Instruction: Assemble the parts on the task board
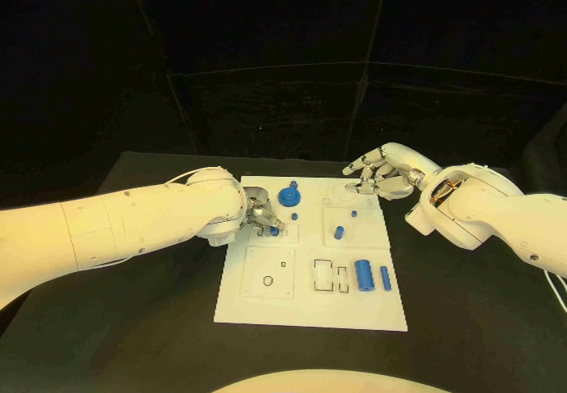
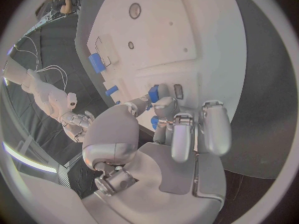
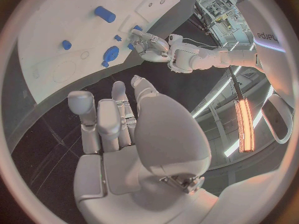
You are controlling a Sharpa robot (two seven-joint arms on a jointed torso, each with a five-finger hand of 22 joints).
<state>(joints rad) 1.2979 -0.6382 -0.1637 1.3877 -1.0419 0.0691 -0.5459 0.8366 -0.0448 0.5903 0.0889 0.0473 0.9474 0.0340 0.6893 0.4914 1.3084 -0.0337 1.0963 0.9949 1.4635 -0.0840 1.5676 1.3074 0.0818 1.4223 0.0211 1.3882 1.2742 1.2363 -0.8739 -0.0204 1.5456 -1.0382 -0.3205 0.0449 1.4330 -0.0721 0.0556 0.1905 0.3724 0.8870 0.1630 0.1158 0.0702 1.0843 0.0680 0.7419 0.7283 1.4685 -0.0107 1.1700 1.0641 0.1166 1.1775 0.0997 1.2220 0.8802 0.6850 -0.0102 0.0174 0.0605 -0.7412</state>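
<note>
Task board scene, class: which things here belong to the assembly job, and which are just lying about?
Belong to the job:
task board
blue parts
left robot hand, at a blue part
right robot hand

Just lying about:
black table

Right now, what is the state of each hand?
Left hand: grips a blue part on the board.
Right hand: open, holds nothing.

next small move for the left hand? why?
Probably a slight lift of the left hand, keeping its hold. Its fingertips are above the task board, closed around a small blue part, with another blue part close beside it. The right hand hovers at the board's far edge holding nothing, so it needn't move.
</note>
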